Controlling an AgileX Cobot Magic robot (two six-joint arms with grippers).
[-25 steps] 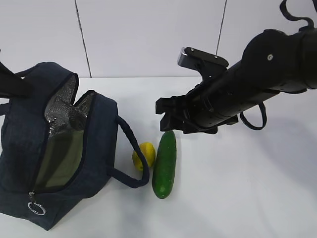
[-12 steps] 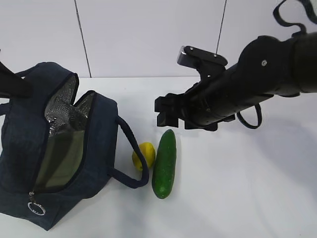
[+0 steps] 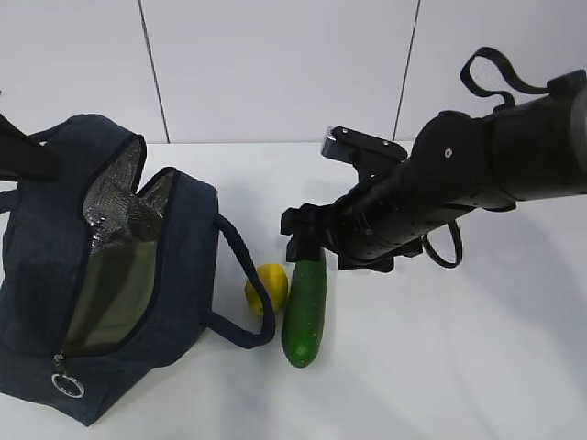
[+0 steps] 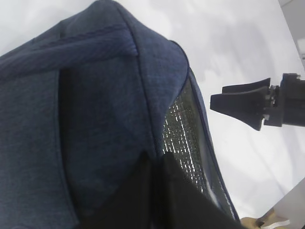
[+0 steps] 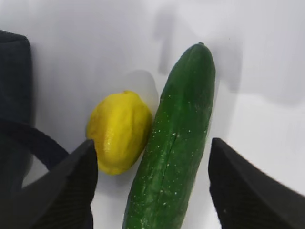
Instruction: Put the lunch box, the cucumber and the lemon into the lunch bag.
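The navy lunch bag (image 3: 174,266) lies open at the left, foil lining showing. A pale green surface inside its opening looks like the lunch box (image 3: 115,293). My left gripper (image 4: 155,162) is shut on the lunch bag's rim (image 4: 152,109). The cucumber (image 3: 304,316) lies right of the bag with the lemon (image 3: 267,287) touching its left side. My right gripper (image 3: 307,246) hangs open over the cucumber's far end. In the right wrist view its fingers (image 5: 71,186) straddle the cucumber (image 5: 176,148) and part of the lemon (image 5: 120,131), gripping nothing.
The bag's strap handle (image 3: 240,275) loops out onto the white table (image 3: 440,367) right against the lemon. A metal ring pull (image 3: 66,385) hangs at the bag's near corner. A white wall stands behind the table.
My right arm has come down and a little leftward onto the cucumber's far end, and its jaws have spread wider. The bag, cucumber, lemon and left gripper have not moved.
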